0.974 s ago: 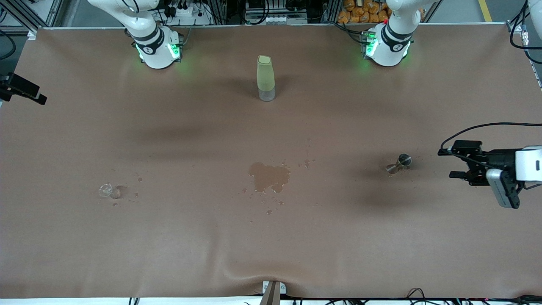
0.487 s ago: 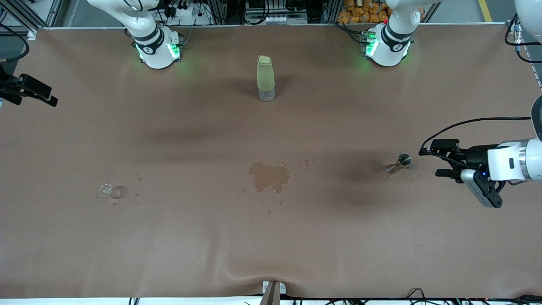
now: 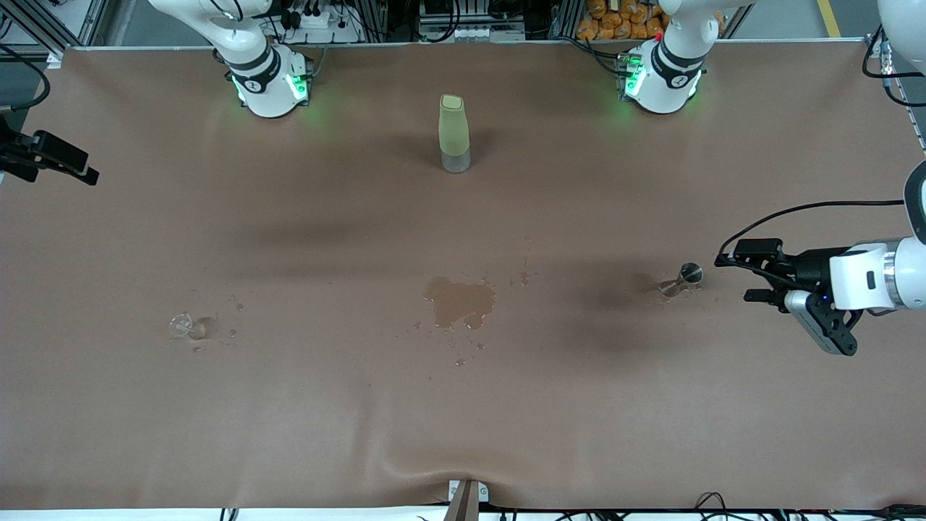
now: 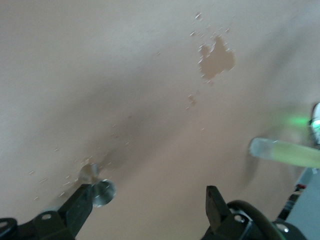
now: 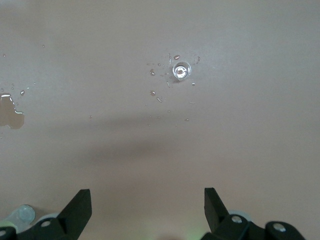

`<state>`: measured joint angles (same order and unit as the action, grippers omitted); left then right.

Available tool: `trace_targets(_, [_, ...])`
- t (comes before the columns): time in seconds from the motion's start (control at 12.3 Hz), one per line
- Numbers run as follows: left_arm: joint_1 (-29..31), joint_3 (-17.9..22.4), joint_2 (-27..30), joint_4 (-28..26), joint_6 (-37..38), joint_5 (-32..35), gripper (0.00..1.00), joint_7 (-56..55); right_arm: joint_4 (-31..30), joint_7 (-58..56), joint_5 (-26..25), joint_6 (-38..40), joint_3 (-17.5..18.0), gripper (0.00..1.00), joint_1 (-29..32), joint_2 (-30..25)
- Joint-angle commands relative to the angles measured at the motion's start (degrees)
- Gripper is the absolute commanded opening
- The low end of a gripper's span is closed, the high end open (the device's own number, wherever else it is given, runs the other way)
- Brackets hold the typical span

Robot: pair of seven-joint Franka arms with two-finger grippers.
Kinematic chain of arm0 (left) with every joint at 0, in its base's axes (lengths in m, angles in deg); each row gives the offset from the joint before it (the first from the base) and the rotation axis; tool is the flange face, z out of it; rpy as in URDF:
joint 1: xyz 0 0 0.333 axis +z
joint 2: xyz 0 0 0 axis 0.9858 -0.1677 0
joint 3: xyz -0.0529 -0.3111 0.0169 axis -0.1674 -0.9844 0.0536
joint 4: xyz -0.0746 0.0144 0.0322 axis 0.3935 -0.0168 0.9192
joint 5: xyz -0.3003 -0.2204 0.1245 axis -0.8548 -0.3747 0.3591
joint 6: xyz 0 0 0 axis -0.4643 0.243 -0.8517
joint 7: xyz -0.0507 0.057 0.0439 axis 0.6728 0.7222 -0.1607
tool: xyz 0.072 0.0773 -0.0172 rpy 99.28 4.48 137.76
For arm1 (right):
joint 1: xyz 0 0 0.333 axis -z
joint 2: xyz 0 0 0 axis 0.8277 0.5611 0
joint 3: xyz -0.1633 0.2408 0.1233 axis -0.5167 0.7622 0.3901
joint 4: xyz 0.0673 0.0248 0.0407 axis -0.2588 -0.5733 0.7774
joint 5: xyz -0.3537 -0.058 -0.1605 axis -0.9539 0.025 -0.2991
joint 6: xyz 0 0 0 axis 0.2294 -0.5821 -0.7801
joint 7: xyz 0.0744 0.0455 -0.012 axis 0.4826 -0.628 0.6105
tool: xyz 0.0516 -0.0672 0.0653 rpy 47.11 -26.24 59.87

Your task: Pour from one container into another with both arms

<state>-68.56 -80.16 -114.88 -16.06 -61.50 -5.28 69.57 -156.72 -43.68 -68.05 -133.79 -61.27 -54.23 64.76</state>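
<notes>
The jigger (image 3: 682, 279), a small metal measure, stands on the table (image 3: 651, 434) toward the left arm's end, with a few drops around its foot. It serves here as the landmark. Well away from it, toward the right arm's end and a little nearer the front camera, a small clear glass (image 3: 182, 325) stands in its own ring of droplets; the right wrist view shows it from above as a round rim (image 5: 181, 71). Between the two, about midway, a puddle (image 3: 460, 301) darkens the cloth, with splashes scattered around it. By my reading, liquid went astray where the two vessels would meet, though one moment cannot say when.

Farther from the front camera than the jigger, between the two bases, a green bottle (image 3: 453, 134) stands upright, clear of both arms' reach paths.

The left gripper (image 3: 752, 278) hangs high above the level of the jigger, on the table-edge side of it, fingers spread wide and pointing mostly down. It hovers almost still, too high to be closing in on the jigger's narrow waist or just letting go of it. In the left wrist view the jigger (image 4: 97, 186) sits beside one finger (image 4: 77, 207), not between the two.

The right gripper (image 3: 54, 155) is over the table edge at the right arm's end, well away from the glass, fingers apart with nothing between them; it appears to be waiting.
</notes>
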Motion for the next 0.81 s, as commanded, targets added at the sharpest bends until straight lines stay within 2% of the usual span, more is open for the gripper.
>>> trace_targets(0.0, [-1.76,0.42,3.17,-1.35,-0.73,3.61,1.0,-1.02,1.14,0.41,0.26,0.18,-0.02,1.0,0.38,0.43])
trace_targets(0.41, [-1.77,0.25,4.4,-1.35,-0.73,6.32,1.0,-2.32,1.14,0.41,0.26,0.18,-0.1,1.0,0.47,0.43])
trace_targets(0.73, [-3.35,0.16,7.56,-1.53,-0.47,7.83,1.0,-12.5,1.14,0.41,0.26,0.18,-0.1,1.0,0.47,0.43])
